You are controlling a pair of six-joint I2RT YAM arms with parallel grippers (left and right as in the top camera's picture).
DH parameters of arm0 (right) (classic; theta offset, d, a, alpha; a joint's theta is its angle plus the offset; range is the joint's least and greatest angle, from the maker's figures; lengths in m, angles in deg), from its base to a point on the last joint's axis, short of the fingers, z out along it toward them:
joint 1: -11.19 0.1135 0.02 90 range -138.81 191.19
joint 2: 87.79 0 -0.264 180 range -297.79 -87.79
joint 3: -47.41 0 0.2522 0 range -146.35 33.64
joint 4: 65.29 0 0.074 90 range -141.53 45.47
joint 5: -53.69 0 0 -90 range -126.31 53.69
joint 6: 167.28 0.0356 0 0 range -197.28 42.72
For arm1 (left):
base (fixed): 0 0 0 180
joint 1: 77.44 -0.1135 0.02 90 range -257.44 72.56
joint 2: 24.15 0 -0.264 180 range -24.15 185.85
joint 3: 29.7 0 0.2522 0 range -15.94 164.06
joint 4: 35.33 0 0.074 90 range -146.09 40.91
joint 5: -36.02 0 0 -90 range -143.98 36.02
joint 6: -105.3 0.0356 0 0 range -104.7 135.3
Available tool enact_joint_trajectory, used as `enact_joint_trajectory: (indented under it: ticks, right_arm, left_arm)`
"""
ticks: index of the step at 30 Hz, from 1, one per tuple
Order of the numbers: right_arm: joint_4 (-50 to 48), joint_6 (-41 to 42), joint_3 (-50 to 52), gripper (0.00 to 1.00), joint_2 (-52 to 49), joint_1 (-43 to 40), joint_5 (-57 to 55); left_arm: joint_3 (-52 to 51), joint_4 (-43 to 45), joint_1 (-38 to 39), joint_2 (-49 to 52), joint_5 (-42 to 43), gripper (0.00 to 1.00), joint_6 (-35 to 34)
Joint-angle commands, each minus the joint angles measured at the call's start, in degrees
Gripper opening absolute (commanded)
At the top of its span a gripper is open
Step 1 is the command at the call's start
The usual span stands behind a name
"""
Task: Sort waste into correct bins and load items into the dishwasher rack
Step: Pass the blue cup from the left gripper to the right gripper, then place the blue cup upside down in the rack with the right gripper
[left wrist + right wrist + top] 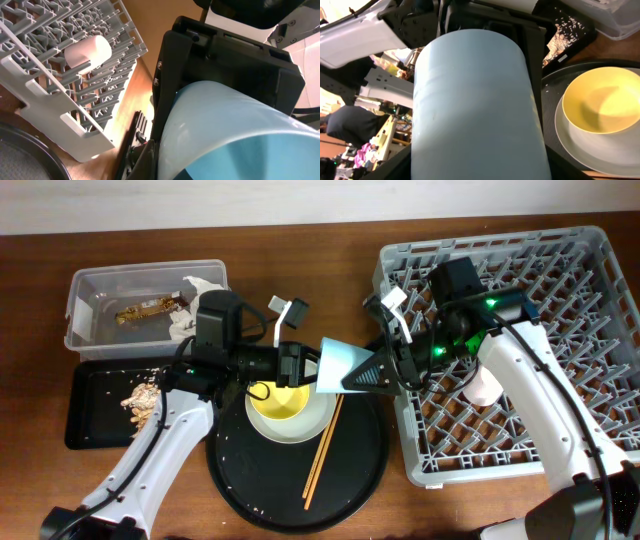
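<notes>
Overhead, my left tool [310, 366] is at the rim, grip unclear, and right tool [366, 373] closes on the blue cup [336, 362] in the air beside the grey rack [570, 290], so I think I am passing it over, and next the left one must let go if it has a grip.

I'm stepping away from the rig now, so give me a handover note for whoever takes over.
Right gripper is closing on the blue cup between the arms; left gripper is at its rim, grip unclear.
Done: tissue and wrapper in clear tub, scraps in black tray, pink cup in rack.
Left: rack the blue cup, then the yellow bowl, plate and chopsticks from the round tray.
</notes>
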Motion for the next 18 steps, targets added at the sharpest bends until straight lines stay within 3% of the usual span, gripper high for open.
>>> enact_joint_trajectory:
  ticks: [1,2,3,7,9,11,14,18]
  right_arm:
    - [-0.92,0.09,0.13,0.57,-0.04,0.42,-4.04]
    - [-0.92,0.50,0.13,0.57,-0.04,0.39,-7.80]
    - [-0.79,1.18,0.11,0.53,-0.02,-0.24,-11.32]
    - [2.58,4.04,-0.44,0.52,0.20,-6.97,-20.33]
    - [10.86,4.57,-4.61,0.52,0.26,-13.35,-30.16]
    - [14.25,11.78,-8.13,0.52,0.26,-17.79,-38.62]
    - [19.04,23.61,-14.84,0.52,0.26,-25.99,-52.24]
    - [21.53,32.85,-19.61,0.52,0.26,-30.23,-66.69]
  left_arm:
    - [0.48,-0.24,0.44,0.20,-0.90,0.20,-0.13]
    - [0.48,-1.57,0.46,0.20,-3.37,0.28,0.48]
    - [0.48,-8.02,0.46,0.20,-10.78,0.31,4.61]
    - [0.48,-21.03,-0.02,-0.15,-27.98,0.33,14.10]
    - [0.48,-25.40,-3.04,-1.97,-33.22,0.33,16.06]
    - [0.48,-28.48,-5.01,-3.63,-37.51,0.33,17.09]
    - [0.48,-38.23,-8.35,-7.78,-52.72,0.33,17.11]
    - [0.48,-40.37,-8.61,-9.75,-55.60,0.32,18.18]
